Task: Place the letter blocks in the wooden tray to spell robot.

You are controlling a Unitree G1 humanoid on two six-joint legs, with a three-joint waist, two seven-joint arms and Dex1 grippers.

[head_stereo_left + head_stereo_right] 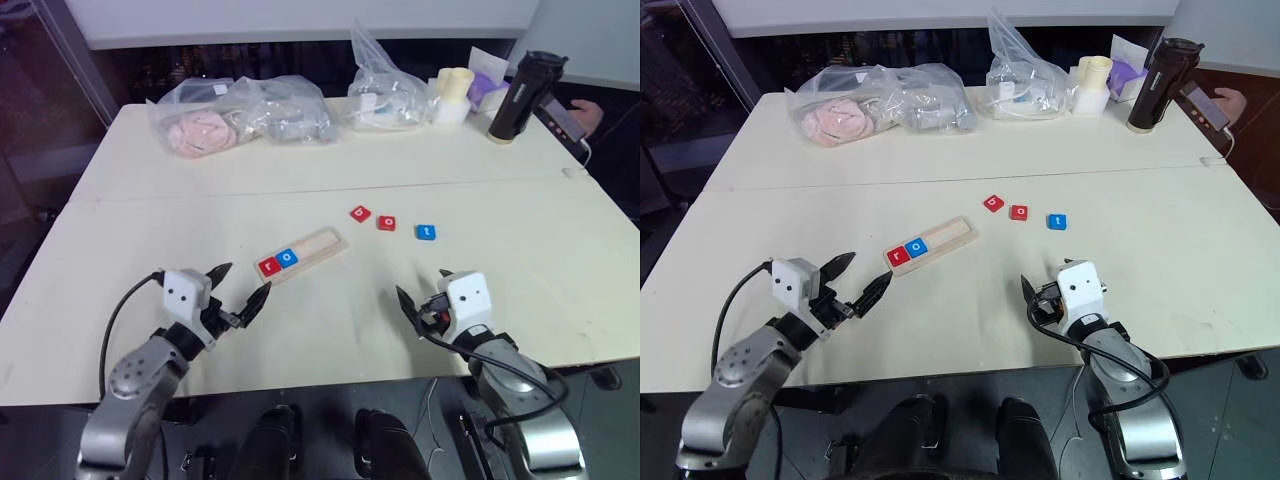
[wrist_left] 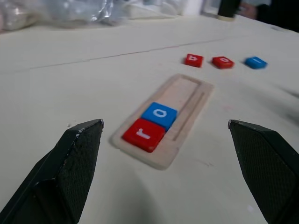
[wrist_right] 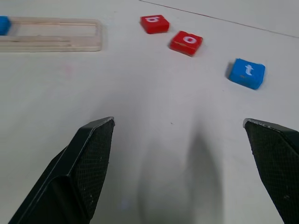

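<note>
A: With both arms hanging over the near part of the desk, what state are they in?

B: The left end effector has its two black fingers spread wide and holds nothing; it points toward the wooden tray. The right end effector is likewise spread and empty, facing the three loose tiles.

A: Where do the letter blocks lie?

B: The red r and blue o sit side by side, touching, at the near end of the tray's recess; the rest of the recess is bare. The red b, red o and blue t lie in a row on the desk beyond the right end effector, each apart from its neighbour and from the tray.

A: How should such a tile handle?

B: Probably light, rigid and smooth-faced, so it may skid on the desk if nudged. Being flat and low, it offers little height; the likely hold is across two opposite side edges, fingers descending close to the desk. The b seems next.
</note>
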